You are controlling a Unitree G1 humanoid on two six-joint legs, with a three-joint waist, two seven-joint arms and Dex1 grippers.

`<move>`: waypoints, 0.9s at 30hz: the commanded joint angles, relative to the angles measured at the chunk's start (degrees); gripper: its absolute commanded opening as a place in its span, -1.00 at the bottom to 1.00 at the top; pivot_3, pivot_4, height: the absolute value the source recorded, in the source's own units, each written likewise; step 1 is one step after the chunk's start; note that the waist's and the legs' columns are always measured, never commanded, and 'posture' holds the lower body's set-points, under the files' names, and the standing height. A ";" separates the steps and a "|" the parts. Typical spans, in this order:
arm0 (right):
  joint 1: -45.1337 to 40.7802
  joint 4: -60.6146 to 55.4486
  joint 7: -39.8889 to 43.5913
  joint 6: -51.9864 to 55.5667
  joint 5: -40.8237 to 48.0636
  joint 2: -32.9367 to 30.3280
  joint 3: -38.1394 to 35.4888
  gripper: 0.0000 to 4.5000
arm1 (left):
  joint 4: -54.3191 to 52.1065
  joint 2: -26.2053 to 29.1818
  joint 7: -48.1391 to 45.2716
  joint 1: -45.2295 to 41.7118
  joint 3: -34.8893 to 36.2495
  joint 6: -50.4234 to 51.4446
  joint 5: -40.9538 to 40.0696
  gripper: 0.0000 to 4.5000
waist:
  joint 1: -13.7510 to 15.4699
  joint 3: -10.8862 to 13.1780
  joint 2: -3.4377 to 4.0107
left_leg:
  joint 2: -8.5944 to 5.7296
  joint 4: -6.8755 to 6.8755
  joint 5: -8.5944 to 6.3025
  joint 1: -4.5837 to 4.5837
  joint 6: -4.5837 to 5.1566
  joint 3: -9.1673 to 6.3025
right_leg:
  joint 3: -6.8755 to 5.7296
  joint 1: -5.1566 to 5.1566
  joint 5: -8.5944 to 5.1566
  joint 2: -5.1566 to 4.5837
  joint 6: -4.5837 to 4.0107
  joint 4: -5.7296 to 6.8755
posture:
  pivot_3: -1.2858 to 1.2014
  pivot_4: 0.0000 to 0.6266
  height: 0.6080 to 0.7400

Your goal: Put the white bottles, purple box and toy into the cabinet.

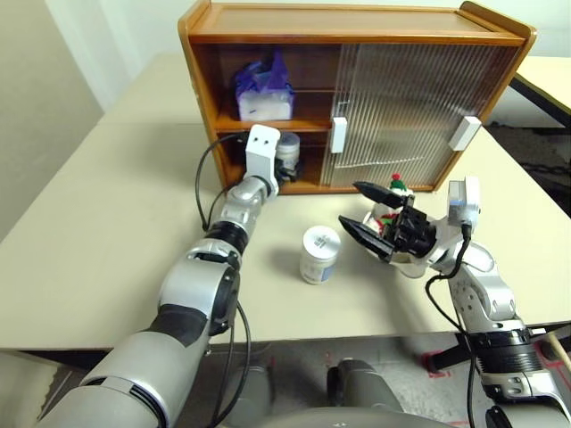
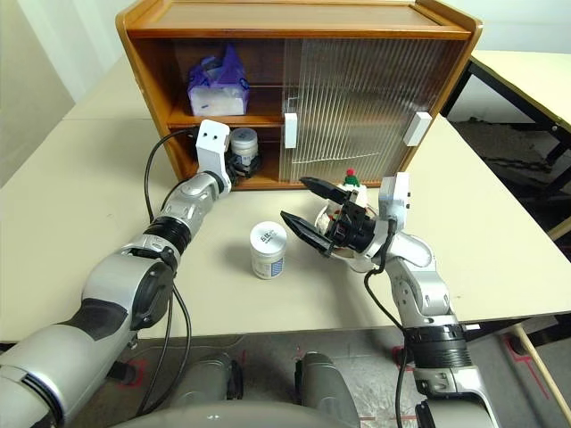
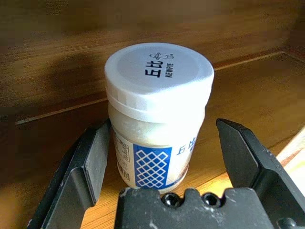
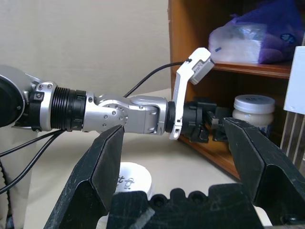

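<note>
Left gripper (image 3: 157,157) open astride shelved white bottle (image 3: 157,109) | right gripper (image 1: 368,217) open, empty | table bottle (image 1: 319,254) at 9 o'clock of it: I judge it light, rigid, slick; grip below lid.

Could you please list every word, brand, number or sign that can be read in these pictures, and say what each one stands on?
"丘比" over "KEWPIE", with a small figure logo: on the lid of the white bottle on the cabinet's lower shelf.
That bottle's blue-patterned label: large characters cut off, fine print too blurred to read.
The lid of the white bottle on the table: dark print, too small to read.
The purple box: no legible text.
</note>
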 commanded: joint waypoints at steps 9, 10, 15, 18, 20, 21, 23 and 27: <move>-1.44 0.90 0.29 -0.39 -0.39 0.12 0.96 1.00 | -3.91 1.29 0.57 3.70 0.45 0.27 -0.34 0.98 | -0.69 0.00 0.00 | 0.12 0.00 -0.01 -0.01 -0.01 -0.05 | 0.00 0.00 0.00 0.00 0.01 0.02 | 0.10 -1.00 1.00; -1.43 0.97 0.26 -0.46 -0.42 0.24 1.02 1.00 | -4.80 1.94 0.65 4.55 0.59 0.39 -0.45 0.98 | -0.72 0.00 0.00 | 0.12 0.00 -0.01 0.00 -0.01 -0.05 | 0.00 0.00 0.00 0.00 0.01 0.03 | 0.10 -1.00 1.00; -1.50 1.08 0.21 -0.57 -0.54 0.64 1.23 1.00 | -9.20 3.69 0.38 7.80 0.77 1.53 -0.98 0.98 | -0.65 -0.01 0.00 | 0.19 0.00 -0.01 0.02 -0.02 -0.05 | -0.01 -0.01 0.01 -0.01 -0.01 0.09 | 0.10 -1.00 1.00; -1.57 1.18 0.25 -0.55 -0.51 0.73 1.19 1.00 | -12.01 3.98 -0.02 9.58 0.52 2.38 -1.20 0.98 | -0.53 -0.01 -0.02 | 0.18 0.00 -0.02 0.01 -0.03 -0.04 | 0.00 -0.01 0.02 -0.04 0.00 0.07 | 0.11 -1.00 1.00; -1.69 1.33 0.37 -0.59 -0.55 0.77 1.26 1.00 | -13.43 4.12 -0.06 10.93 0.55 2.96 -1.32 0.98 | -0.47 -0.02 -0.02 | 0.17 0.00 -0.02 0.00 -0.03 -0.04 | -0.01 -0.01 0.02 -0.06 0.00 0.06 | 0.11 -1.00 1.00; -1.75 1.43 0.42 -0.62 -0.58 0.81 1.31 1.00 | -13.97 4.17 0.00 11.44 0.56 3.18 -1.36 0.98 | -0.48 -0.02 -0.02 | 0.17 0.00 -0.02 0.01 -0.03 -0.04 | 0.00 -0.01 0.02 -0.07 0.01 0.06 | 0.11 -1.00 1.00; -1.89 1.69 0.60 -0.69 -0.60 0.88 1.43 1.00 | -15.20 4.12 0.05 12.21 0.48 3.69 -1.39 0.98 | -0.46 -0.02 -0.02 | 0.18 0.00 -0.02 0.01 -0.03 -0.04 | -0.01 -0.01 0.02 -0.07 0.01 0.07 | 0.11 -1.00 1.00; -2.33 2.66 1.14 -1.05 -0.81 1.02 1.66 1.00 | -17.66 3.90 0.78 13.19 0.68 4.60 -1.56 0.98 | -0.46 -0.02 -0.03 | 0.18 0.00 -0.02 0.01 -0.03 -0.05 | -0.01 -0.01 0.02 -0.06 0.00 0.08 | 0.12 -1.00 1.00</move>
